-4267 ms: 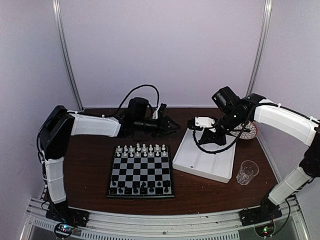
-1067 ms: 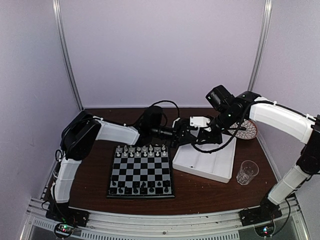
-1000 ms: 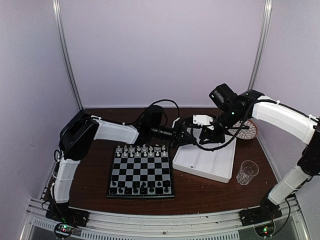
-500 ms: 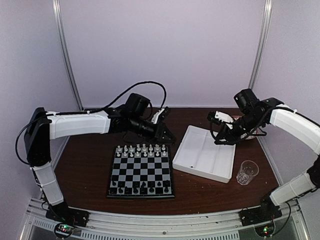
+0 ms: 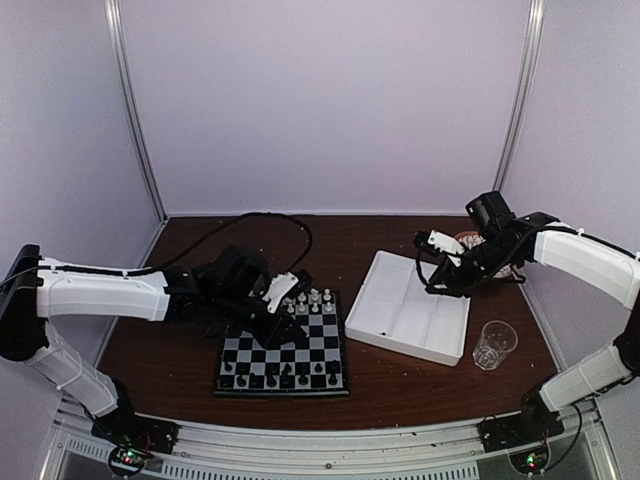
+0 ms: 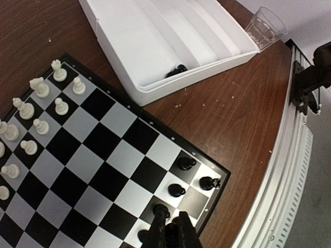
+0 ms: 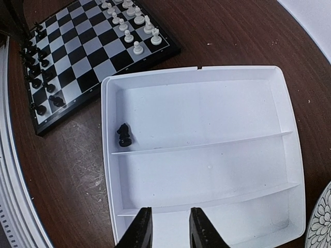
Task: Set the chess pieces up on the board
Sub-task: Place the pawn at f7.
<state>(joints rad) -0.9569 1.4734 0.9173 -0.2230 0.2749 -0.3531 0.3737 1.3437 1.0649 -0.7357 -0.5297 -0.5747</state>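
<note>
The board [image 5: 283,345] lies at mid table. White chess pieces [image 5: 300,300] line its far rows and black chess pieces [image 5: 280,375] its near rows. My left gripper [image 5: 285,308] hovers over the board. In the left wrist view it [image 6: 170,235] is shut on a black chess piece above the black pieces [image 6: 189,178] near the board's corner. My right gripper [image 7: 170,235] is open and empty over the white tray [image 7: 207,113]. One black knight [image 7: 123,135] lies on its side in the tray, and it also shows in the left wrist view [image 6: 177,70].
The white divided tray [image 5: 410,310] sits right of the board. A clear glass [image 5: 494,344] stands by its near right corner. A patterned plate [image 7: 320,222] lies behind the tray. A metal rail [image 5: 320,440] runs along the table's front edge.
My left arm has swung from behind the board's far edge to over the board, nearer the front. The right gripper has stayed over the tray's far side.
</note>
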